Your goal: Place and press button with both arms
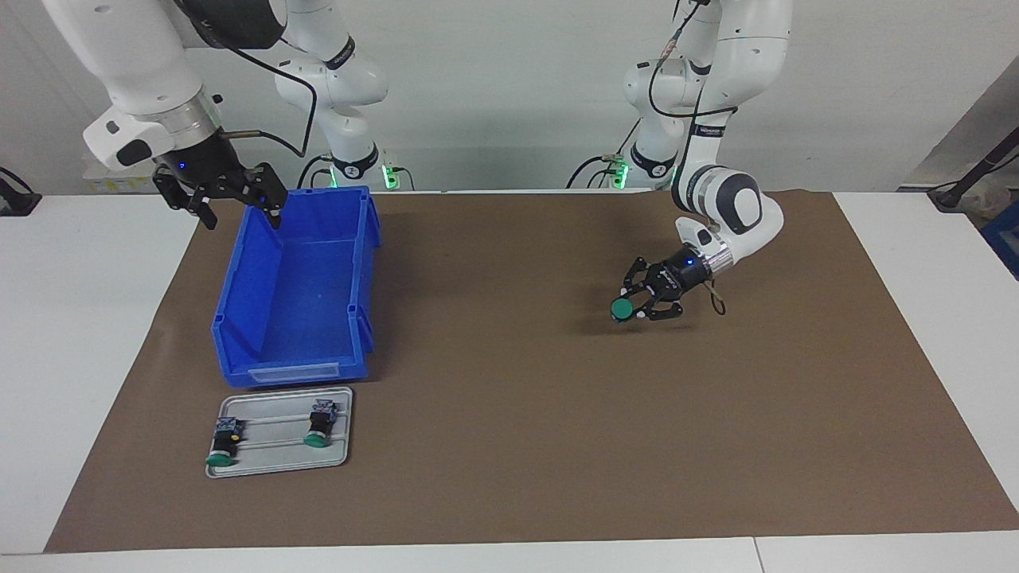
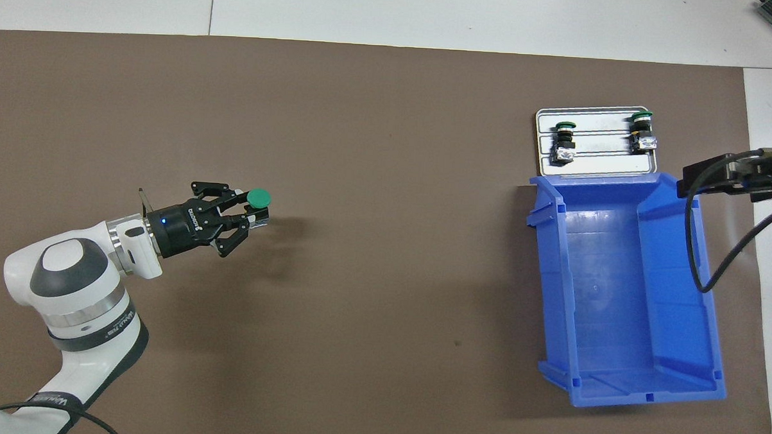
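Over the matte brown mat, left hand (image 1: 642, 305) grips the round-capped button (image 1: 622, 308); right hand (image 1: 241, 208) gapes.

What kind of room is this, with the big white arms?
Probably a robot test lab: two robot arms stand at a table with a brown mat, a blue bin and a tray of buttons.

Bin (image 1: 298, 294) walls tray (image 1: 279, 432) from robots.
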Controlling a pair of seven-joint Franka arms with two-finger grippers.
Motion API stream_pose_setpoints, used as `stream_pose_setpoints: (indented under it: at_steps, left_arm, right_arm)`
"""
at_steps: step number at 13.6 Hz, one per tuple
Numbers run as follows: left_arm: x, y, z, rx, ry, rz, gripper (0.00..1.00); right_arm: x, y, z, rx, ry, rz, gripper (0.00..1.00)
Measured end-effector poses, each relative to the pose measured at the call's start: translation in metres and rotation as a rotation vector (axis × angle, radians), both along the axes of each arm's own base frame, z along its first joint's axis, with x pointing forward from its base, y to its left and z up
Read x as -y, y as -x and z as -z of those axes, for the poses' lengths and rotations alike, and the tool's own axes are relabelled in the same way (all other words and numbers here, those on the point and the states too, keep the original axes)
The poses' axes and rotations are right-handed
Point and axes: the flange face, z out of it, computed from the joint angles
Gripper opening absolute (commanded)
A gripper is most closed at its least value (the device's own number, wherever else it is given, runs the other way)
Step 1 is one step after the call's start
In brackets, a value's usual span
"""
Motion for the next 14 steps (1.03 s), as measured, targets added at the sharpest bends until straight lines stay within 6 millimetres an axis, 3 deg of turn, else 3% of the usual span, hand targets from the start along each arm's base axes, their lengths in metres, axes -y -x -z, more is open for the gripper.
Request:
stream_pose_setpoints:
  at_steps: [5,13,14]
  left_arm:
    - [0.01,0.025,0.028,0.124,0.051,-0.06,0.0]
    - [0.013,0.045,0.045,0.124,0.006,-0.039,0.0]
    - [0.012,0.045,0.045,0.123,0.001,-0.041,0.25]
  right_arm:
    - [0.0,0.0,0.0,0.0,0.0,0.0,0.99]
    - [0.0,0.0,0.0,0.0,0.0,0.0,0.99]
    - [0.0,0.0,0.0,0.0,0.0,0.0,0.99]
